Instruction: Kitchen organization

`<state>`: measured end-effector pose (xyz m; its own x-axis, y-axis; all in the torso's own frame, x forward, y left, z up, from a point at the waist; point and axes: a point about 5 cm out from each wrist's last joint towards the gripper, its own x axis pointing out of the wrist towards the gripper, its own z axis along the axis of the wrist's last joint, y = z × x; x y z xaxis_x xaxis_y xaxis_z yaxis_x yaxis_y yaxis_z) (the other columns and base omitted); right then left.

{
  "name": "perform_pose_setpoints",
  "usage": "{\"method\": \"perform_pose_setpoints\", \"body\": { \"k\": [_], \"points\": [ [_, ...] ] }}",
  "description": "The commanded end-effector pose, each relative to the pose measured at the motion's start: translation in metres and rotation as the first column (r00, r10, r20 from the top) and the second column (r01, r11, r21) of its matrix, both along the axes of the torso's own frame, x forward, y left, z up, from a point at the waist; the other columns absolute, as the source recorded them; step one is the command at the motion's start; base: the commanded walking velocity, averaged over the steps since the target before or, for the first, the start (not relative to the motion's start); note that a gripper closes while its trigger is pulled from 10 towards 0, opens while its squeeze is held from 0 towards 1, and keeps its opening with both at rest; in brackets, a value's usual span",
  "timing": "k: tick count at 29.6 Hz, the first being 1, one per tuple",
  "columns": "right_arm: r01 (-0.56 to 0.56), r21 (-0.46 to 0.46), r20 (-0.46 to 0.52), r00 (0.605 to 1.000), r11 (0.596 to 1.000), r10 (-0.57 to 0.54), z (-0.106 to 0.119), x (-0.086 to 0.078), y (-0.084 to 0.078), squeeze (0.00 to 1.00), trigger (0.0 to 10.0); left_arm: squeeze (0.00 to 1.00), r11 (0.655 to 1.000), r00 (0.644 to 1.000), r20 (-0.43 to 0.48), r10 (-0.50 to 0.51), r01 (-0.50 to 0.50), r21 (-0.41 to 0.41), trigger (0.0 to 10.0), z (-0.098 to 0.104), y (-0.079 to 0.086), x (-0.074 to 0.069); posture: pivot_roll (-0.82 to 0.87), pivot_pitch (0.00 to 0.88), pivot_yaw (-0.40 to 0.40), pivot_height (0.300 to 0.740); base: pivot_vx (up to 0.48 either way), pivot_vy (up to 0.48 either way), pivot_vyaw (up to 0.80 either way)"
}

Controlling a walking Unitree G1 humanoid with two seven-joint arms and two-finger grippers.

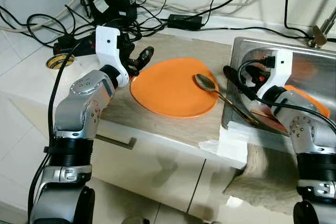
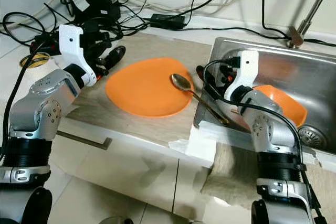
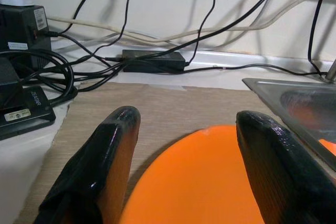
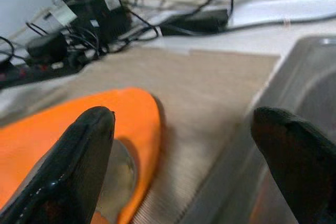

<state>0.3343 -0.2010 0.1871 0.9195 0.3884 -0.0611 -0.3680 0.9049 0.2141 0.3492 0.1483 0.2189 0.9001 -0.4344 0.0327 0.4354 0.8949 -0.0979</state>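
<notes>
The orange plate (image 1: 170, 88) lay near the counter's (image 1: 131, 111) front edge, a spoon (image 1: 206, 83) on it. The left gripper (image 3: 184, 166) hovered at its rim, fingers (image 3: 102, 161) spread and empty. The right gripper (image 4: 184, 166), also released, flanked the spoon's handle.

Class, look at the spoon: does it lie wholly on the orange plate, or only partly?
Partly. The spoon's bowl rests on the plate; its handle reaches past the rim to the sink's edge.

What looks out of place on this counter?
The spoon lies askew: its bowl rests on the orange plate while its handle bridges over the sink edge. A tangle of cables and adapters crowds the counter's back corner.
</notes>
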Motion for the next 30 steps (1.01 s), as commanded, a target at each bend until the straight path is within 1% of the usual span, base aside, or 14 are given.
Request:
{"method": "perform_pose_setpoints", "body": {
  "k": [1, 4, 9, 12, 16, 18, 19, 26, 27, 30],
  "points": [
    [-0.009, -0.007, 0.017, 1.0, 1.0, 0.009, 0.008, -0.001, -0.003, 0.0, 10.0, 0.0, 1.0, 1.0, -0.011, -0.004, 0.004, 0.008, 10.0, -0.001, -0.002, 0.001, -0.01, 0.0, 0.035, 0.74, 0.0, 0.0, 0.0],
    [-0.005, -0.023, 0.036, 0.999, 1.0, 0.006, 0.014, -0.002, -0.005, 0.0, 10.0, 0.0, 1.0, 1.0, -0.004, -0.01, 0.01, 0.012, 10.0, -0.002, -0.004, -0.001, -0.02, 0.0, 0.032, 0.74, 0.0, 0.0, 0.0],
    [-0.012, -0.028, 0.045, 0.999, 1.0, 0.013, 0.018, -0.003, -0.004, 0.0, 10.0, 0.0, 1.0, 1.0, -0.007, -0.013, 0.013, 0.011, 10.0, -0.003, -0.006, -0.001, -0.02, 0.0, 0.031, 0.74, 0.0, 0.0, 0.0],
    [-0.036, -0.05, 0.05, 0.998, 0.998, 0.039, 0.022, -0.006, -0.002, 0.0, 10.0, 0.0, 1.0, 1.0, -0.013, -0.018, 0.018, 0.011, 10.0, -0.004, -0.007, -0.002, -0.02, 0.0, 0.032, 0.74, 0.0, 0.0, 0.0],
    [-0.069, -0.077, 0.032, 0.997, 0.995, 0.071, 0.022, -0.008, -0.002, 0.0, 10.0, 0.0, 1.0, 1.0, -0.016, -0.014, 0.014, 0.011, 10.0, -0.005, -0.005, -0.001, -0.02, 0.0, 0.032, 0.74, 0.0, 0.0, 0.0],
    [-0.12, -0.117, 0.012, 0.992, 0.986, 0.122, 0.021, -0.012, -0.001, 0.0, 10.0, 0.0, 1.0, 1.0, -0.014, -0.013, 0.014, 0.011, 10.0, -0.004, -0.005, -0.001, -0.02, 0.0, 0.03, 0.74, 0.0, 0.0, 0.0],
    [-0.164, -0.149, -0.01, 0.986, 0.975, 0.164, 0.02, -0.016, -0.001, 0.0, 10.0, 0.0, 1.0, 1.0, -0.013, -0.013, 0.013, 0.011, 10.0, -0.004, -0.006, -0.001, -0.02, 0.0, 0.029, 0.74, 0.0, 0.0, 0.0],
    [-0.231, -0.202, -0.034, 0.973, 0.952, 0.229, 0.024, -0.02, 0.0, 0.0, 10.0, 0.0, 1.0, 1.0, -0.013, -0.011, 0.011, 0.006, 10.0, -0.004, -0.006, -0.001, -0.02, 0.0, 0.023, 0.74, 0.0, 0.0, 0.0],
    [-0.257, -0.219, -0.044, 0.966, 0.941, 0.253, 0.026, -0.021, 0.001, 0.0, 10.0, 0.0, 1.0, 1.0, -0.013, -0.009, 0.009, 0.002, 10.0, -0.005, -0.007, -0.001, -0.02, 0.0, 0.019, 0.74, 0.0, 0.0, 0.0],
    [-0.305, -0.233, -0.076, 0.952, 0.924, 0.295, 0.024, -0.025, 0.003, 0.0, 10.0, 0.0, 1.0, 1.0, -0.015, -0.006, 0.006, -0.003, 10.0, -0.005, -0.007, -0.002, -0.02, 0.0, 0.011, 0.74, 0.0, 0.0, 0.0]
  ]
}}
